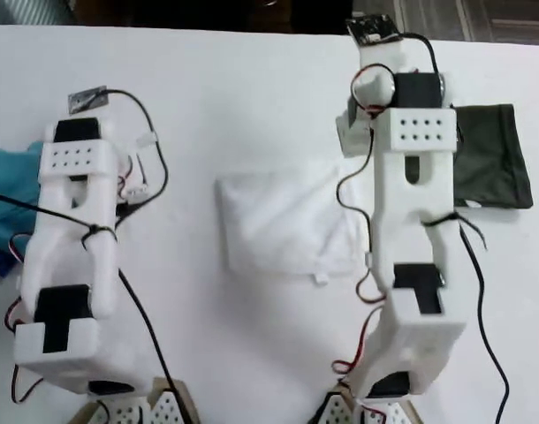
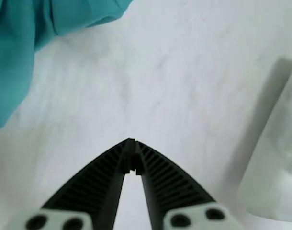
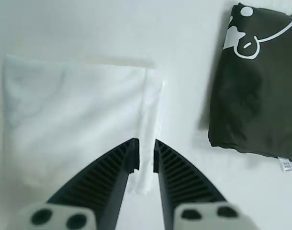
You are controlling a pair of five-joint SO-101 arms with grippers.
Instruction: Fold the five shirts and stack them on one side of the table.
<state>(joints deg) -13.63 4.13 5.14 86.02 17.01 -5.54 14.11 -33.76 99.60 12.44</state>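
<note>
My left gripper (image 2: 131, 158) is pressed together, my right gripper (image 3: 146, 155) slightly spread above the white shirt (image 3: 74, 110) on the white counter (image 2: 184, 72).

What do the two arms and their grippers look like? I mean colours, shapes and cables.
The left arm and right arm are blocky white shells with black motor blocks and panels of small round holes; black and red cables run along them. The left gripper and right gripper have black ribbed fingers tapering to points, on white mounts.
</note>
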